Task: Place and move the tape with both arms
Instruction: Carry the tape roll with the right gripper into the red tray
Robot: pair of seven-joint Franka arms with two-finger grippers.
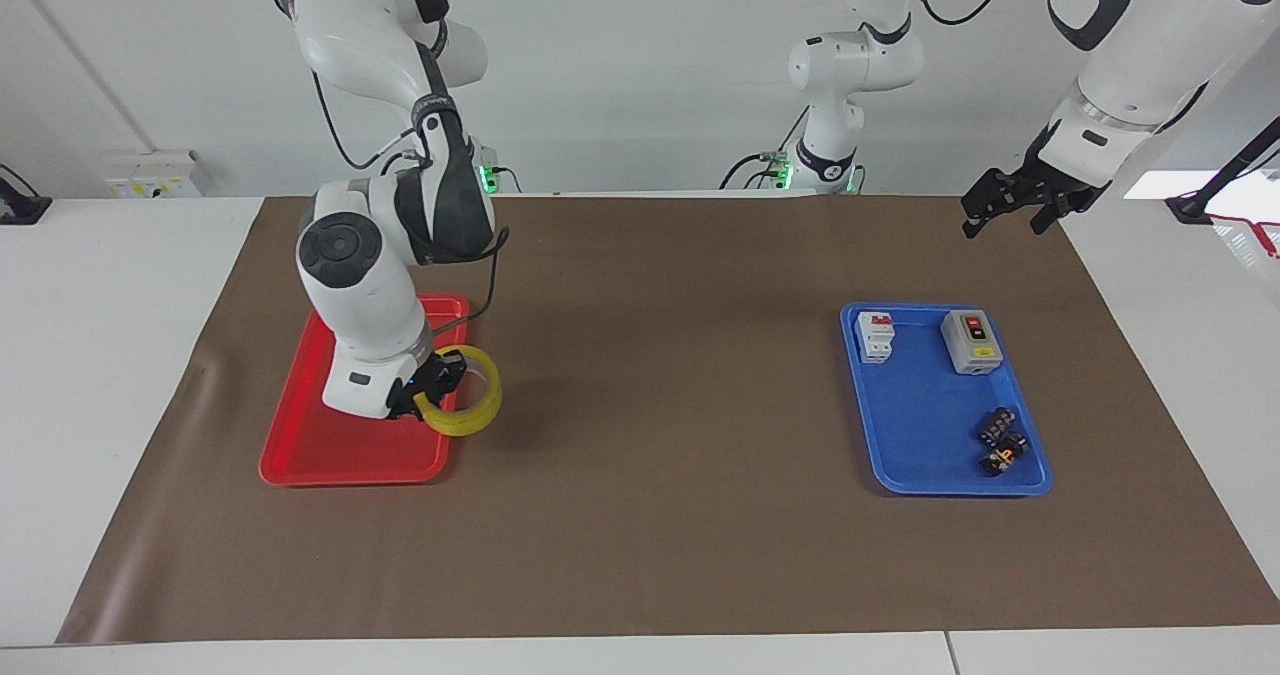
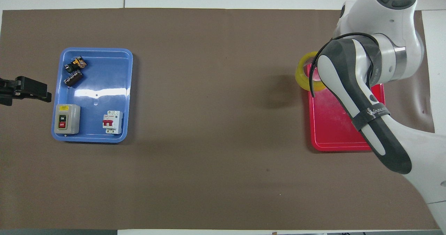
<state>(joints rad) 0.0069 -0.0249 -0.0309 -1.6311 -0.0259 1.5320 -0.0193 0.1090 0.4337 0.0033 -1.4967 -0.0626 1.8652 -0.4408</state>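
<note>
Tape (image 1: 468, 405) hangs pinched in the right gripper (image 1: 432, 392), tilted, up in the air over the red tray's (image 1: 330, 455) edge toward the table's middle. Left gripper (image 1: 1010, 200) waits with jaws spread wide, empty — raised above the mat (image 1: 660, 515) near the blue tray (image 1: 925, 455).

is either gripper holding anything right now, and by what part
The right gripper holds the tape by its ring wall, up over the red tray's edge. The left gripper holds nothing.

Yellow tape (image 1: 468, 405) — tilted, over red tray's (image 1: 330, 455) edge
</note>
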